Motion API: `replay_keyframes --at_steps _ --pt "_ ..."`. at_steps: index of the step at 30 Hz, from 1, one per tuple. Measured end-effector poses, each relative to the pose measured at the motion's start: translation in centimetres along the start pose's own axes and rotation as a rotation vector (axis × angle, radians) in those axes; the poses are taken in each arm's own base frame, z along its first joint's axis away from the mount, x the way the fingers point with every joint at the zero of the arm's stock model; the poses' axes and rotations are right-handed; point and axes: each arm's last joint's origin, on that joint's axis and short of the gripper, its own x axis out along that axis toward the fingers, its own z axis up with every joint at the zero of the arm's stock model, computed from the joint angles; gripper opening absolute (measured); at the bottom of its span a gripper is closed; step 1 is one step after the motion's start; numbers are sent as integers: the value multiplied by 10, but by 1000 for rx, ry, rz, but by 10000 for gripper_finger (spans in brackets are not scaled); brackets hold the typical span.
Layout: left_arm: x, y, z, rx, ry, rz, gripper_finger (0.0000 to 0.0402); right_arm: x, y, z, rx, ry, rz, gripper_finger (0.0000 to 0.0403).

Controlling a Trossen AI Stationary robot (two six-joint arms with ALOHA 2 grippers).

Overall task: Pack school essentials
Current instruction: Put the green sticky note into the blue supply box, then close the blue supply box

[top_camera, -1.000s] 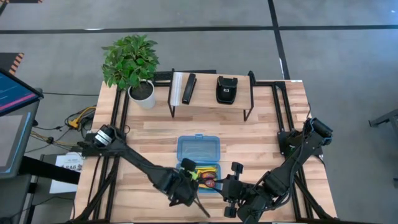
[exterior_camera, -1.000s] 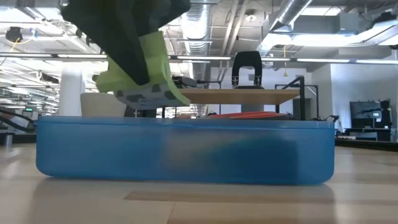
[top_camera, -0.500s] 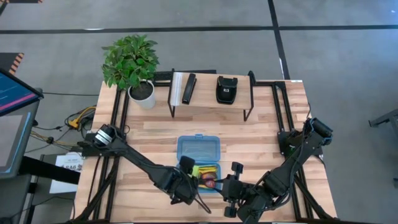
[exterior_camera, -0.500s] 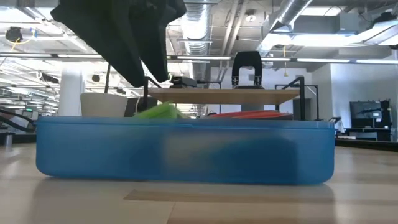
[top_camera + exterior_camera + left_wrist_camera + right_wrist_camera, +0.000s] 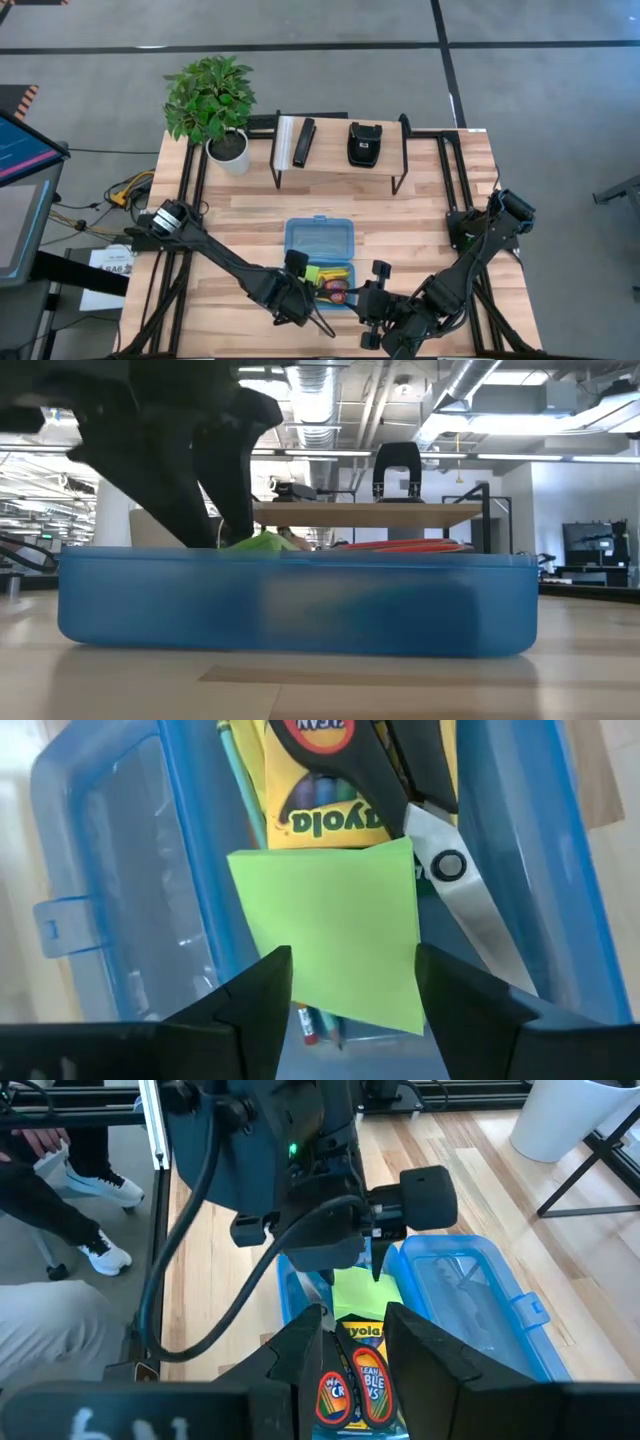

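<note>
My left pincer [image 5: 345, 990] hangs just above the open blue pencil case [image 5: 318, 238] near the front of the counter [image 5: 420, 215], with its fingers [image 5: 255, 995] spread apart and nothing between them. The lime-green sticky-note pad [image 5: 330, 935] lies loose inside the case right below those fingers, one corner lapping over the yellow-green crayon box [image 5: 330, 790]. The red-handled scissors [image 5: 450, 870] lie across the crayon box, with the blades and pivot screw just beside the pad. A teal pencil [image 5: 240, 790] runs along the case wall next to the crayon box, and the tip of another pencil peeks out from under the pad. From the level of the counter, the green pad only just shows above the rim of the case, with my dark fingers over it. My right pincer [image 5: 350, 1330] waits at the front edge of the counter, just beside the case on its right side, pointing toward it; its fingers stand somewhat apart, and I cannot tell whether they are gripping anything. At the back of the counter stand a potted plant [image 5: 212, 100] and a small raised shelf [image 5: 340, 165] that carries a black pouch [image 5: 362, 143] and a black bar [image 5: 303, 142] with a white pad.
</note>
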Motion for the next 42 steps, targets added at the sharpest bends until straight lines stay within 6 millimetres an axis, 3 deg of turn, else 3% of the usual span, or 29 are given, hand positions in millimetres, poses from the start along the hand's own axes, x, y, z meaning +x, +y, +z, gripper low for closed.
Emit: replay_keyframes --at_steps 7,12,18,23,26,29,36,42 --pt "18 4 -6 -38 -16 2 188 0 0 0 0 0 0 132" --pt "17 8 -11 -47 33 14 185 0 0 0 -1 1 0 132" --pt "-19 15 -12 -75 -41 14 185 0 -1 -1 21 9 -7 132" --pt "-68 22 -19 -97 -185 83 185 2 -12 -8 84 81 -90 132" --pt "-87 25 -35 -132 -287 121 185 1 -24 -17 118 137 -194 132" --pt "-94 28 -57 -192 -411 94 185 3 -32 -28 139 169 -264 132" --pt "-81 42 -118 -372 -685 -13 185 31 -55 -64 189 293 -309 97" --pt "-67 56 -150 -512 -807 -41 185 63 -89 -81 266 335 -199 41"
